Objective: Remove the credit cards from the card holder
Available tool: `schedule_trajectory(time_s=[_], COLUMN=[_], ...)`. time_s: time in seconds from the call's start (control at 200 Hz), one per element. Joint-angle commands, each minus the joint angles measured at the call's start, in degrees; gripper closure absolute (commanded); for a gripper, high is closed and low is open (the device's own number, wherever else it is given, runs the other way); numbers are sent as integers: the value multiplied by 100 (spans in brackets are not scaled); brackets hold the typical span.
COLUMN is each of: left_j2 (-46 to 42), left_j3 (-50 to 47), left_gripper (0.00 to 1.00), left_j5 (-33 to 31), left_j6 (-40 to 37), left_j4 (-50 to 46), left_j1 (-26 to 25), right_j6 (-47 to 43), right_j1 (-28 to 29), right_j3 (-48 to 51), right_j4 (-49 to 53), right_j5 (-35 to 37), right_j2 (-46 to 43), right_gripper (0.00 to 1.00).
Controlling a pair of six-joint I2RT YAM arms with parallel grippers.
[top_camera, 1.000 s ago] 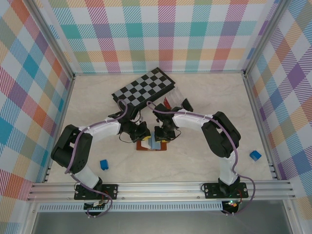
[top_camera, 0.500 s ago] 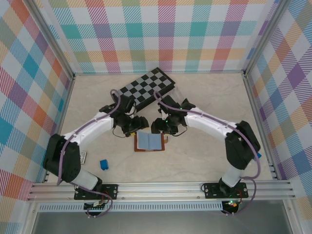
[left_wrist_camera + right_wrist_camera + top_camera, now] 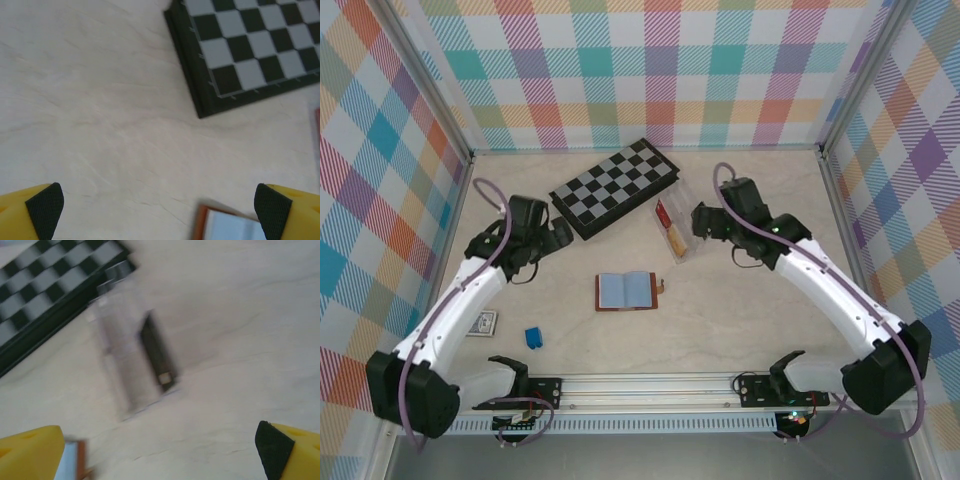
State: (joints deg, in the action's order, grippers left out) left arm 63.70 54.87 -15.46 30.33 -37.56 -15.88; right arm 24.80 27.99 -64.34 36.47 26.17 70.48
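The card holder [image 3: 628,291] lies open and flat mid-table, brown with its pale blue-grey lining up; I cannot make out any cards in it. Its corner shows in the left wrist view [image 3: 225,226] and the right wrist view [image 3: 74,460]. A dark credit card with a chip [image 3: 159,357] leans by the clear box [image 3: 125,355]. My left gripper [image 3: 556,234] [image 3: 159,212] hovers open back-left of the holder. Back-right of it, my right gripper [image 3: 703,221] [image 3: 157,450] hangs open beside the clear box. Neither holds anything.
A folded chessboard [image 3: 615,185] lies at the back, and the clear plastic box [image 3: 675,230] with red and orange contents sits to its right. A blue cube [image 3: 533,337] and a small grey patterned card [image 3: 481,323] rest near the front left.
Both grippers have let go at the card holder, opened wide and drawn back, left to the back-left, right to the back-right. The holder now lies uncovered.
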Motion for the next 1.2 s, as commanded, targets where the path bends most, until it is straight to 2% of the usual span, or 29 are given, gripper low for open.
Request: schedule_trajectory(time_s=[0.0,0.09,0.15,0.255,0.4,0.565,0.665,0.81,0.905,1.0,1.195], left_j2=[-194,-330,-404,-520,-582,-175,116,363,572,805,1224], left_j3=[-481,-843,-1078,-1638,-2252,-2956,-3181,-3478,-3627,-3599,-3583], left_gripper=[0,0,0,0,0,0,0,0,0,0,0], left_j5=[-1252,-1835,-1981,-1533,-1023,-735,-540,-316,86,357,492], left_j6=[-419,-647,-955,-1922,-2325,-2835,-2944,-3037,-3224,-3321,-3331], left_j4=[782,1050,1310,2295,3380,4965,5575,6416,7116,7430,7970], left_j1=[145,162,201,401,726,771,771,779,792,806,866], right_j6=[-400,-586,-732,-949,-1248,-1644,-1899,-2157,-2409,-2456,-2603], right_j1=[-507,-935,-1225,-1601,-1826,-1852,-1901,-1994,-2063,-2183,-2253], right_j3=[840,1589,1988,2575,3233,3646,3754,3721,3800,3860,4140], right_j4=[-868,-1717,-2176,-2909,-4121,-5632,-6328,-6795,-7217,-7591,-8173], right_j5=[1228,1284,1285,1266,1242,857,358,-271,-636,-1024,-1586], right_j2=[-269,-536,-596,-533,-124,579,720,960,1098,1246,1346], right_gripper=[0,0,0,0,0,0,0,0,0,0,0])
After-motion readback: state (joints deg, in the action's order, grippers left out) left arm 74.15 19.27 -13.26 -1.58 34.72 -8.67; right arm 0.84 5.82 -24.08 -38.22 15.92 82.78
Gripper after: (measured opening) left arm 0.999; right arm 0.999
